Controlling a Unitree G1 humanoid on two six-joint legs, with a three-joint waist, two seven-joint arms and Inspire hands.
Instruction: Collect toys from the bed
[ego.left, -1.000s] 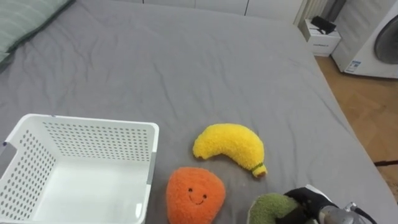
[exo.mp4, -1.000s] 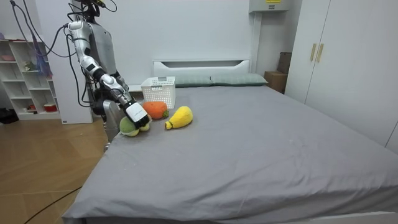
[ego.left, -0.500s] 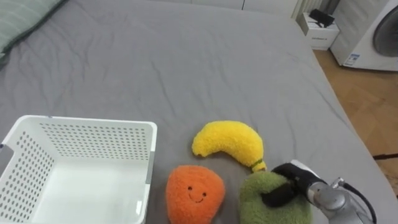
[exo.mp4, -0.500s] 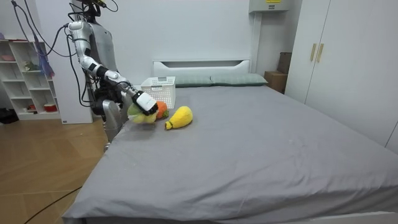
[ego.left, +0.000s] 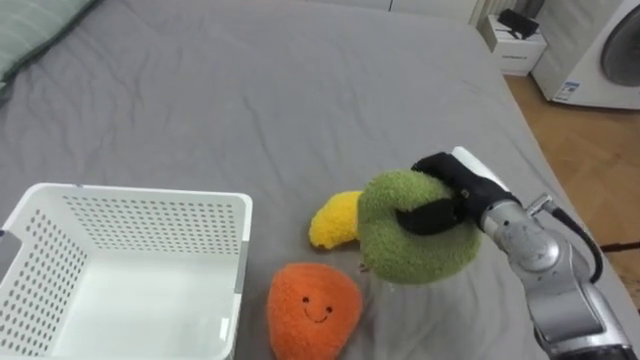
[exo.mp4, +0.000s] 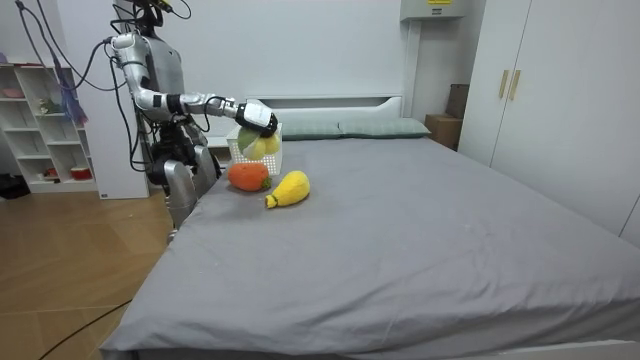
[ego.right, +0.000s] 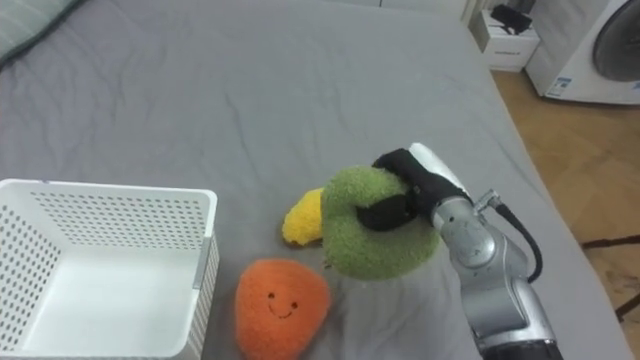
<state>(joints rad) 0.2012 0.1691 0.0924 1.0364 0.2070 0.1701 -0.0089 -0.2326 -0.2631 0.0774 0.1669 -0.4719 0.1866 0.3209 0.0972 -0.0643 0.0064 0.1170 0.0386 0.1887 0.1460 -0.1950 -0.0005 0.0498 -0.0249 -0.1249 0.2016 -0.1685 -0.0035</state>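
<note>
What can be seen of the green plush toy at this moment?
The green plush toy is a round, fuzzy lump of fleecy fabric. The right robot hand grips it from above, with dark fingers curled over its top. It is held clear of the grey bed, as the room view shows. In the eye views it covers part of the yellow banana plush.

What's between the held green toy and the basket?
The yellow banana toy and bare grey sheet, in the left eye view; the orange toy lies lower.

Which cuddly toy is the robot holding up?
The green plush toy, gripped in the right hand; the orange toy and yellow banana lie on the bed.
</note>
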